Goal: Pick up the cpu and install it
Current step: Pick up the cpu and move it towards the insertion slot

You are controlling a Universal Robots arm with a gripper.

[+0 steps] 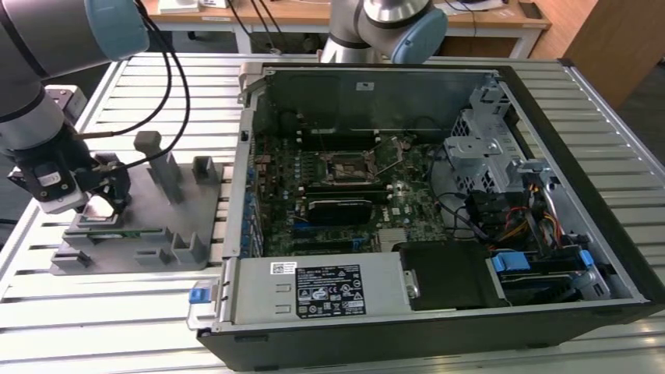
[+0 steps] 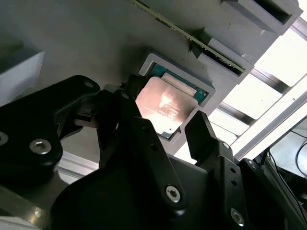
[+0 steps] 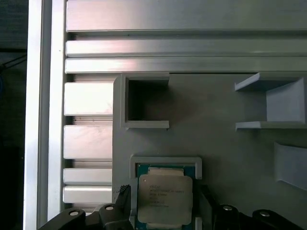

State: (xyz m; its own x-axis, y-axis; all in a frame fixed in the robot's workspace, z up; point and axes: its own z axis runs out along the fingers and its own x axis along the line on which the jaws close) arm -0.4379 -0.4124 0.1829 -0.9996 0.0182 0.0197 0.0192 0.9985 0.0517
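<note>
At nine o'clock from the case (image 1: 374,86), poised low over the fixture (image 1: 156,234) on the counter (image 1: 135,327), hand (image 1: 104,199) spread. Straddling the cpu (image 3: 165,199), seated flat in a fixture pocket, fingers (image 2: 201,134) on either side.

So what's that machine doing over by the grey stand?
A robot arm is going after a computer chip. Its hand sits low over the grey plastic stand on the exterior view's left, beside the open computer case. The fingers are open, one on each side of the cpu, a small silver-topped chip lying in its recess in the stand. The chip is not lifted yet.
</note>
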